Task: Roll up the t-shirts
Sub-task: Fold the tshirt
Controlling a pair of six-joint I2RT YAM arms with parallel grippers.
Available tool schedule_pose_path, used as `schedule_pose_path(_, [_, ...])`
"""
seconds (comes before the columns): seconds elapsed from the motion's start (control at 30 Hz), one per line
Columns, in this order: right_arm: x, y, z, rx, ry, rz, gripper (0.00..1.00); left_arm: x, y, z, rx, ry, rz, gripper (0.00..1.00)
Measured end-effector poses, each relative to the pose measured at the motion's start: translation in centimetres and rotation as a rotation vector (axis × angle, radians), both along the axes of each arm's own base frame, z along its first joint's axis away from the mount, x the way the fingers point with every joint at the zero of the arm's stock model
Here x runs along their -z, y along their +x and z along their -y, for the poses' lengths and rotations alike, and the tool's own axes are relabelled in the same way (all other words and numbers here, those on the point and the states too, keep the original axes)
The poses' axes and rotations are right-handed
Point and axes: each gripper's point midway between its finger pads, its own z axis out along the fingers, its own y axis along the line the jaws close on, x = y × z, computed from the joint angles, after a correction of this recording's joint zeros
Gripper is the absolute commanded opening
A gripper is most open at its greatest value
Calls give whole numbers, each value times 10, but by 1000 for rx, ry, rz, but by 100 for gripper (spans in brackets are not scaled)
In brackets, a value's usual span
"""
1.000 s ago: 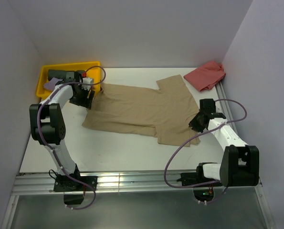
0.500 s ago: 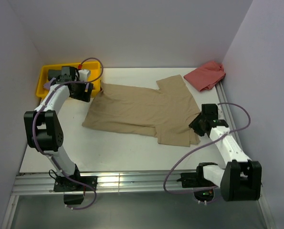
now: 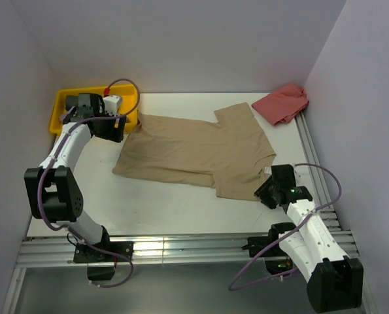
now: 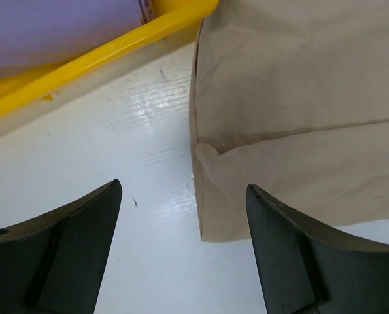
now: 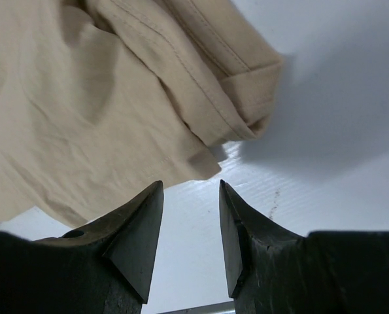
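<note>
1. The white table (image 3: 168, 203) carries everything, so you have a flat, hard surface to roll against.
2. The tan t-shirt (image 3: 194, 150) lies spread across the middle of the table. Its hem end is toward the yellow tray and its sleeves are toward the right arm. In the left wrist view one layer is folded over along an edge. Expect it to be light, limp and easily dragged; it will likely bunch up if you pull from one point only. I would pinch it at the hem corners or along a folded edge, one gripper on each.
3. The yellow tray (image 3: 96, 89) sits at the far left corner, just beside the tan shirt's hem.
4. The salmon-red t-shirt (image 3: 282, 103) is crumpled in the far right corner, apart from the tan one.
5. A lilac cloth (image 4: 63, 26) rests inside the tray.
6. The left gripper (image 4: 181, 196) hangs over the hem corner with its jaws spread wide, holding nothing.
7. The right gripper (image 5: 189, 190) sits just off the sleeve edge, with its jaws parted and only bare table between them.
</note>
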Motion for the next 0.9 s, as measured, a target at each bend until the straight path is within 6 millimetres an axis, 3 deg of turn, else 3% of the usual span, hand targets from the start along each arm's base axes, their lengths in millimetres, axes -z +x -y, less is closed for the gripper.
schedule_pose_path(0.27, [8, -6, 3, 48, -3, -44, 47, -1, -10, 4, 17, -15, -4, 80])
schedule_pose_path(0.43, [24, -13, 5, 69, -8, -91, 45, 1, -13, 4, 21, -14, -10, 80])
schedule_pose_path(0.53, [25, -11, 5, 77, -10, -83, 31, 1, -13, 4, 23, -13, -9, 79])
schedule_pose_path(0.57, [25, -10, 5, 80, -8, -80, 20, 1, -13, 4, 23, -13, -10, 79])
schedule_pose_path(0.67, [24, -7, 6, 87, -8, -68, 3, 2, -14, 4, 23, -13, -13, 79])
schedule_pose_path(0.9, [15, 4, 3, 83, 3, -43, 0, 2, -21, 4, 23, -12, -23, 78])
